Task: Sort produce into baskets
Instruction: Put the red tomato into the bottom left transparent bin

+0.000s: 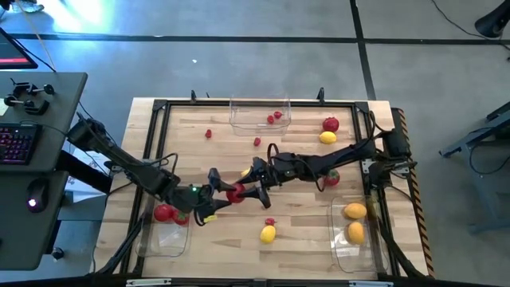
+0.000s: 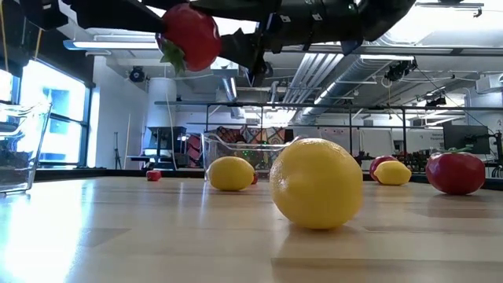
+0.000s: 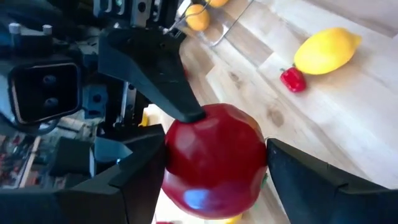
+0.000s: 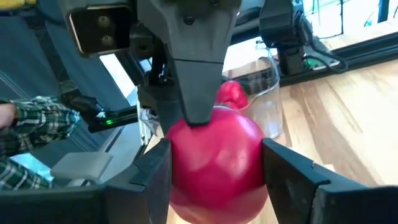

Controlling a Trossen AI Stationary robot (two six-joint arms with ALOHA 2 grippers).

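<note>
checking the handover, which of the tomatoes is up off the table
The tomato mid-table, gripped between the left claw and right claw. The others lie on the wood or in the left basket.

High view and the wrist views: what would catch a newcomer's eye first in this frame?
Mid-table, both arms meet on one red tomato: the left gripper and the right gripper each have fingers against its sides, and in the low view it hangs clear above the wood. Next comes the big yellow lemon lying loose on the table, close to the low camera.
</note>
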